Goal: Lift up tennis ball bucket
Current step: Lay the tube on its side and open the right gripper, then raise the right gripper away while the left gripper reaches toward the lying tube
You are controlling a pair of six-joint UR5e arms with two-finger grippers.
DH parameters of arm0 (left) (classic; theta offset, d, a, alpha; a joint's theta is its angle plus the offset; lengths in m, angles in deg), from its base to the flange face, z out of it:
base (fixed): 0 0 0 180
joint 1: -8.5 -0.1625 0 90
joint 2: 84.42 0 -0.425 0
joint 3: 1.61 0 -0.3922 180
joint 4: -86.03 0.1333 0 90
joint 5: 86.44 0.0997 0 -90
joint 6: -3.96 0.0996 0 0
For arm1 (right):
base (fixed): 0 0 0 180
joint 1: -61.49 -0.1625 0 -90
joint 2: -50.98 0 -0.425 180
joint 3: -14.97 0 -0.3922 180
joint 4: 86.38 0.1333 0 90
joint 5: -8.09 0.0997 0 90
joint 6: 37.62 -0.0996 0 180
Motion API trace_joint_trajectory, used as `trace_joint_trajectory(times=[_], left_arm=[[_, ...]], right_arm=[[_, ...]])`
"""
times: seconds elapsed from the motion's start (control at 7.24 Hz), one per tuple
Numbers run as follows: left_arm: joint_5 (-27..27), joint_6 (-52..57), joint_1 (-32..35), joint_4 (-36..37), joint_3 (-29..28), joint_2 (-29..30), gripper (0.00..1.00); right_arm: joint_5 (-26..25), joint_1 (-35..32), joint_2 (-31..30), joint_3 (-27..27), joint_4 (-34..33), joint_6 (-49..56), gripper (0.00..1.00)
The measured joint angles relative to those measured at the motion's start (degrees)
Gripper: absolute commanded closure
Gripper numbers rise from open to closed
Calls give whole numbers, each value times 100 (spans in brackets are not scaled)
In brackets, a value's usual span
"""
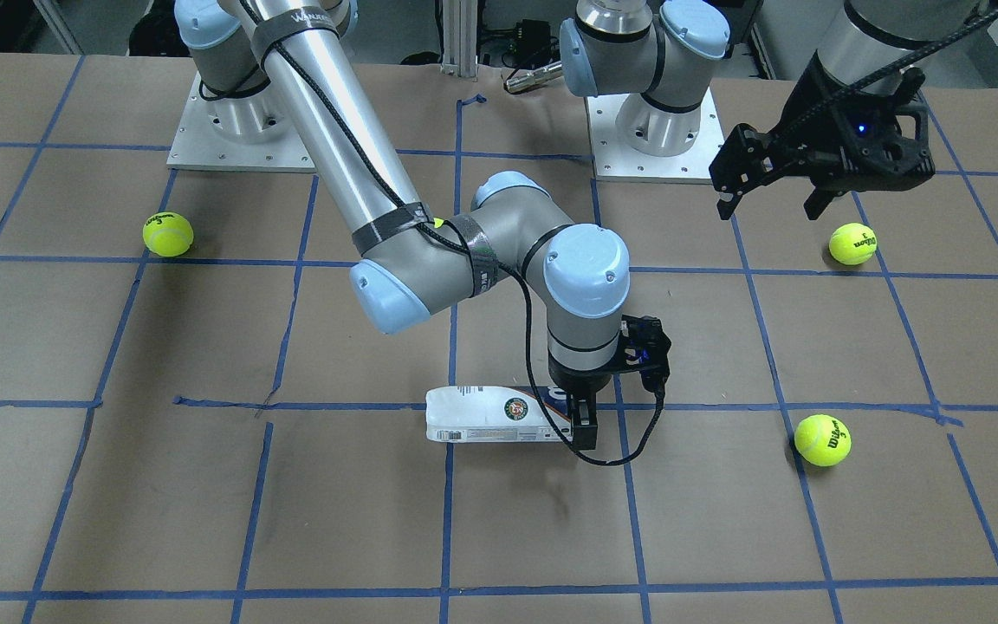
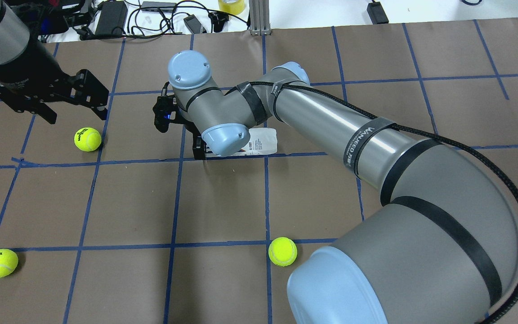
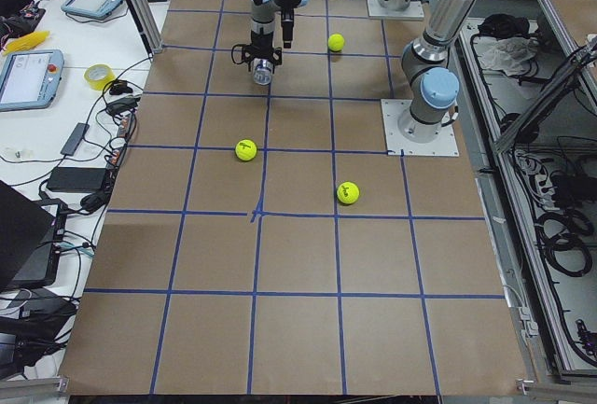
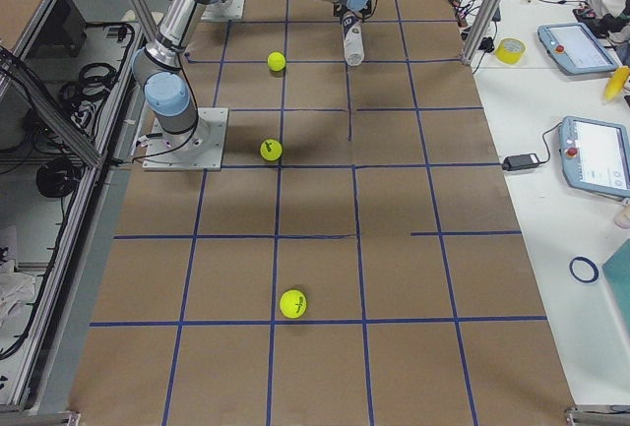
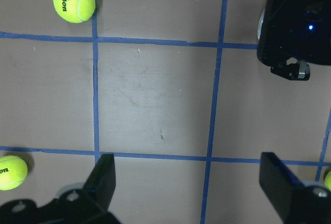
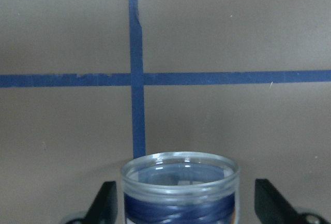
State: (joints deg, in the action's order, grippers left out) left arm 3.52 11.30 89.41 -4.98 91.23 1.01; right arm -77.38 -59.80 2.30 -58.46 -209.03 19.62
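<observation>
Clear-plastic tennis ball bucket (image 1: 490,416) is lying on its side mid-table on the brown-paper table (image 1: 204,485); your right gripper (image 1: 582,418) is straddling its navy end, fingers (image 6: 106,203) spread, not touching the wall; your left gripper (image 1: 772,206) is hanging released above the paper, near a yellow-green tennis ball (image 1: 852,243), well apart from the bucket.

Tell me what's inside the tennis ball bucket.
No ball shows at the open mouth of the tennis ball bucket. Deeper in, its label covers the wall, so the rest cannot be seen.

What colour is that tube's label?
Tennis ball bucket: mostly white, navy at one end; front-facing view.
</observation>
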Motion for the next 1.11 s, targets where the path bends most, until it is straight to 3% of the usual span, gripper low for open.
trace_joint_trajectory(times=[0.69, 1.11], left_arm=[[-93, 118, -23, -63, 17, 140, 0], [-1171, 111, -26, 458, 145, 480, 0]], right_arm=[[439, 1544, -1429, -35, 1466, -251, 0], [401, 2624, -2048, -58, 1866, -1195, 3]])
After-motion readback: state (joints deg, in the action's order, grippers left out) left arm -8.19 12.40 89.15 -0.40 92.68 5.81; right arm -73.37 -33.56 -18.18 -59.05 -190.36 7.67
